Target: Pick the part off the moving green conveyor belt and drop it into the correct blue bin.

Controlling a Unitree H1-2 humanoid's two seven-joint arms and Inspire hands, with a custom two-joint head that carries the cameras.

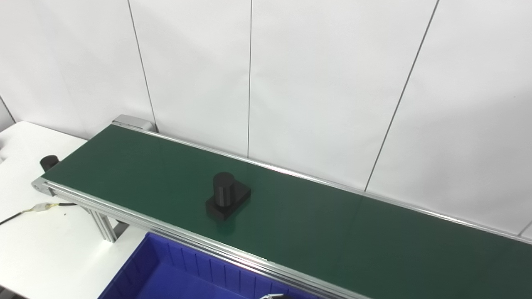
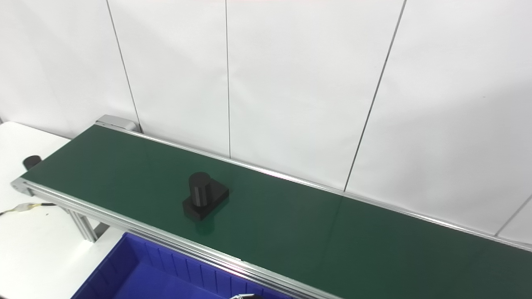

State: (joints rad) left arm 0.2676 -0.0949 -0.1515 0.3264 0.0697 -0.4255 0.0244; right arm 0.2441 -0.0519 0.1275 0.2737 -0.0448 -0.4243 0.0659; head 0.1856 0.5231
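White wall panels with thin dark seams back the scene, and a white counter (image 1: 37,245) carries the near-left end of the conveyor. Neither of your hands is in view, so you cannot tell whether they are open or closed; only a small pale sliver shows at the bottom edge, too little to identify.

Nearest to where your arms would enter sits the blue bin (image 1: 174,274), just below the belt's near rail, with ribbed inner walls and nothing visible inside the part shown. Beyond it, the green conveyor belt (image 1: 332,232) runs from far left to near right. The part (image 1: 226,196), a black block with an upright cylinder on top, stands on the belt left of centre, just beyond the bin.

The main risk is timing: the belt moves, so a late reach could close on bare belt or knock the part over. A loose cable (image 1: 41,207) lies on the counter at left, clear of the reach.
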